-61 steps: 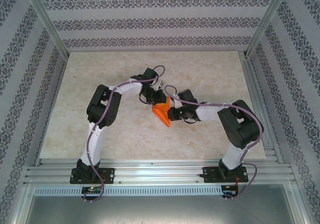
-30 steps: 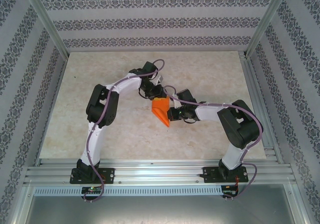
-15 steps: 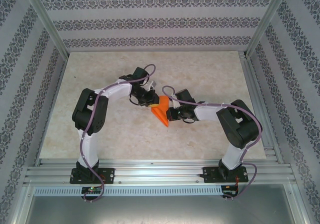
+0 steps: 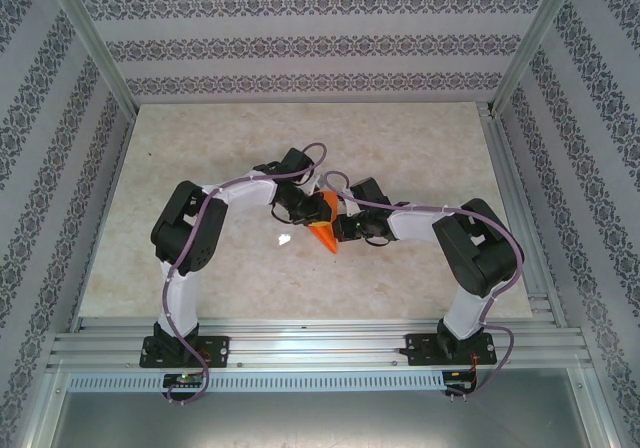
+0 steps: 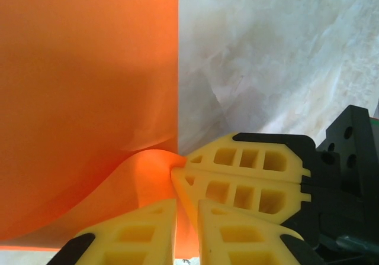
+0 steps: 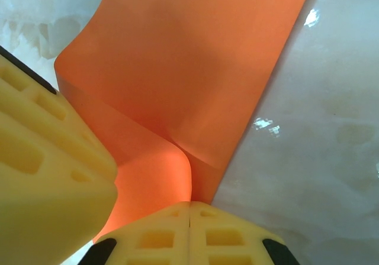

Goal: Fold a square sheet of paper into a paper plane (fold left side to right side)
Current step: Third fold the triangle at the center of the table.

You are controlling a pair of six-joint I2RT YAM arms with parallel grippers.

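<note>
The orange sheet of paper [image 4: 324, 233], creased to a pointed shape with its tip toward the near edge, lies on the table's middle between both grippers. My left gripper [image 4: 305, 211] is at its left and my right gripper [image 4: 340, 226] at its right. In the left wrist view the paper [image 5: 89, 99] curls down between my yellow fingers, and my left gripper [image 5: 185, 209] is slightly open over it. The right gripper's closed fingers [image 5: 249, 182] meet the paper's curled corner. In the right wrist view my right gripper [image 6: 189, 204] pinches the bent edge of the paper [image 6: 189, 70], with a left finger [image 6: 41, 158] close beside it.
The marbled beige tabletop [image 4: 420, 148] stretches around both arms. Patterned walls and aluminium posts [image 4: 95, 43] enclose it, and a metal rail [image 4: 320, 343] runs along the near edge by the arm bases.
My left arm swung in and its gripper came over the paper's left part. The paper still lies on the table, now more hidden by the left gripper from above. The right arm has held still.
</note>
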